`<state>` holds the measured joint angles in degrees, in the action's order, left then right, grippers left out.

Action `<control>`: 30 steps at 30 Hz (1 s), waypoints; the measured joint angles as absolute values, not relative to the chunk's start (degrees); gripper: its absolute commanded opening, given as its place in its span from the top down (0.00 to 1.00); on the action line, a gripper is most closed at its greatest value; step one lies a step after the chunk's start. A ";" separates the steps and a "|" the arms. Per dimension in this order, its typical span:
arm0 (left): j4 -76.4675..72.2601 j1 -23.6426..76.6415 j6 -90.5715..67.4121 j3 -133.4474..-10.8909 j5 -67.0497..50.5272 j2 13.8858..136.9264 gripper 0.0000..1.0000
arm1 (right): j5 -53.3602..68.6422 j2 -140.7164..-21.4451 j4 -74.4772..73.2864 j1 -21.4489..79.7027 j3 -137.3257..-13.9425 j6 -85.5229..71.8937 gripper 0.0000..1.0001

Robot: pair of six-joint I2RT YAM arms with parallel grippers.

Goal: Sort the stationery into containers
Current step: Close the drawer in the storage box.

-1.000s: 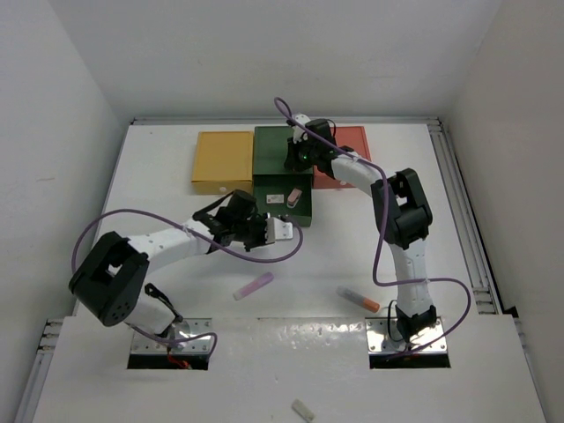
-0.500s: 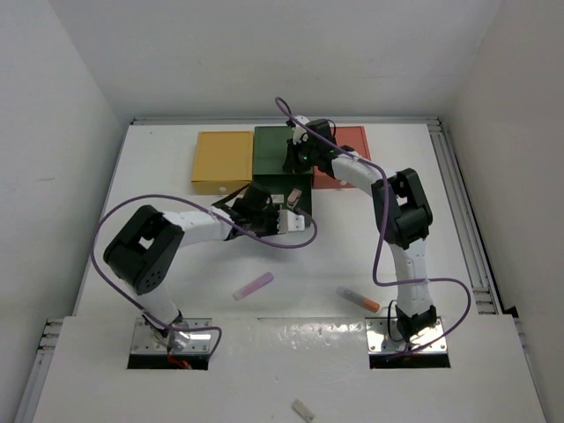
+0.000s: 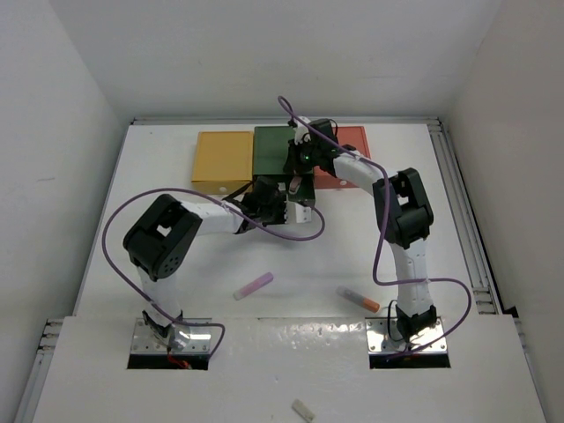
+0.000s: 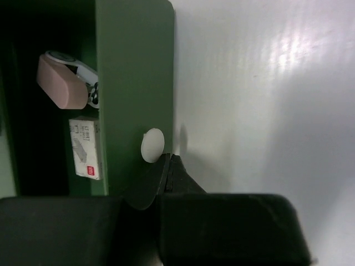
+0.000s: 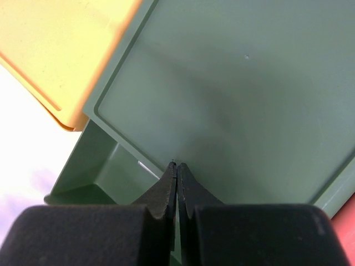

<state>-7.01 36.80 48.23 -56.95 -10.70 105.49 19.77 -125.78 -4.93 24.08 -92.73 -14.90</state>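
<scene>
Eraser (image 4: 62,83) partly shadowed in green drawer (image 4: 136,72); rest too dk.

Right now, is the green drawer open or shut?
Open. The green drawer juts out of its box, and a pink correction tape shows inside it.

A plain pale whitish stub (image 3: 302,409) lies tilted on the near ledge (image 3: 282,370), at about 6 o'clock. White walls (image 3: 264,53) enclose the white table (image 3: 159,159) at 9, 12 and 3 o'clock.

White table (image 3: 159,167), three drawer boxes (image 3: 269,154), lilac stick (image 3: 254,285)
</scene>
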 measured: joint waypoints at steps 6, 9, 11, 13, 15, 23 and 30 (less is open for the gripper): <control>-12.86 36.82 52.60 -56.82 -5.56 107.24 1.00 | 20.43 -125.78 -5.23 23.75 -92.73 -15.00 1.00; -16.03 36.77 54.87 -56.82 -3.57 108.49 1.00 | 20.80 -125.78 -5.28 23.70 -92.73 -15.00 1.00; -17.56 36.75 56.12 -56.82 -2.81 109.21 1.00 | 21.04 -125.78 -5.30 23.70 -92.73 -15.00 1.00; -19.22 36.73 57.32 -56.82 -2.07 110.08 1.00 | 21.12 -125.78 -5.37 23.66 -92.73 -15.00 1.00; -20.75 36.71 58.46 -56.82 -1.56 111.04 1.00 | 21.21 -125.78 -5.43 23.62 -92.73 -15.03 1.00; -28.27 36.67 62.39 -56.34 2.26 113.89 1.00 | 21.56 -125.78 -5.65 23.38 -92.73 -15.03 1.00; -34.61 36.67 65.56 -54.02 4.21 114.67 1.00 | 21.63 -125.78 -5.67 23.38 -92.73 -15.03 1.00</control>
